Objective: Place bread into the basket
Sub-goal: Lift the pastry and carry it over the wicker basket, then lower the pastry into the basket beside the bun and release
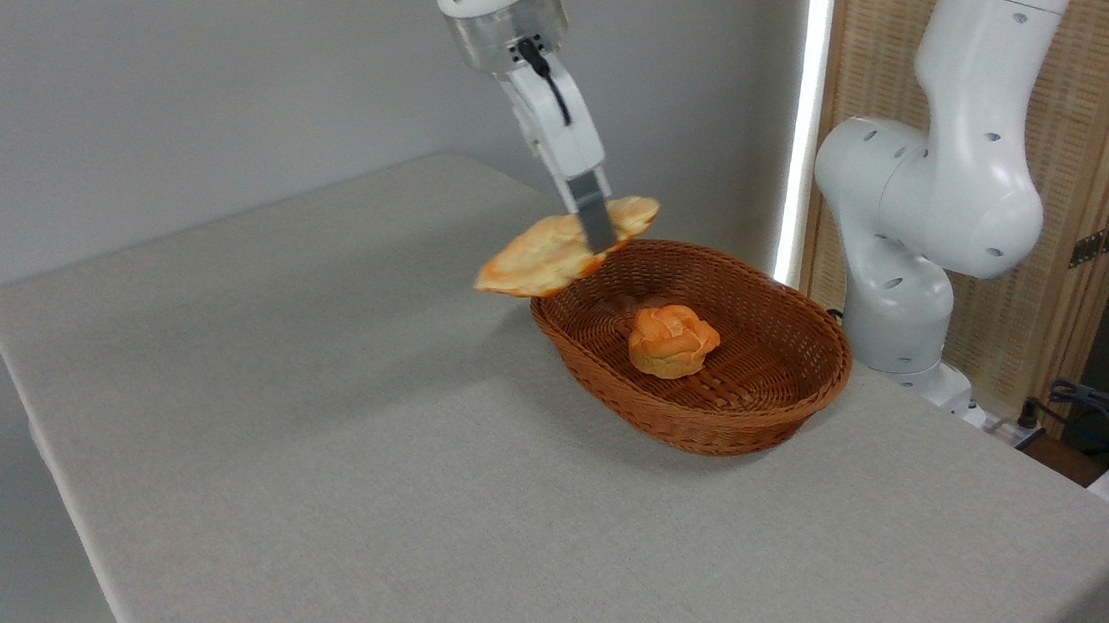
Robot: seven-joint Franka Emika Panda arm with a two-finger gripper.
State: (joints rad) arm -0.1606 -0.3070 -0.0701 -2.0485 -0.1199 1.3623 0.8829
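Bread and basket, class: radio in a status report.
Gripper shut on bread, held in the air over basket left rim. Bun already inside, middle. Drop path open.

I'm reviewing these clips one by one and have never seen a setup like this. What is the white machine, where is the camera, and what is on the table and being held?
The white machine is a robot arm with its base at the far right of the table. It bends out of the frame and comes back down at the top centre, ending in a two-finger pincer. There is one picture only, from a fixed camera looking across the table from the front.

On the grey table stands a brown wicker basket with a small round bun inside. The pincer is shut on a flat, long bread, held in the air above the basket's left rim, partly over the table. It is not yet in the basket.
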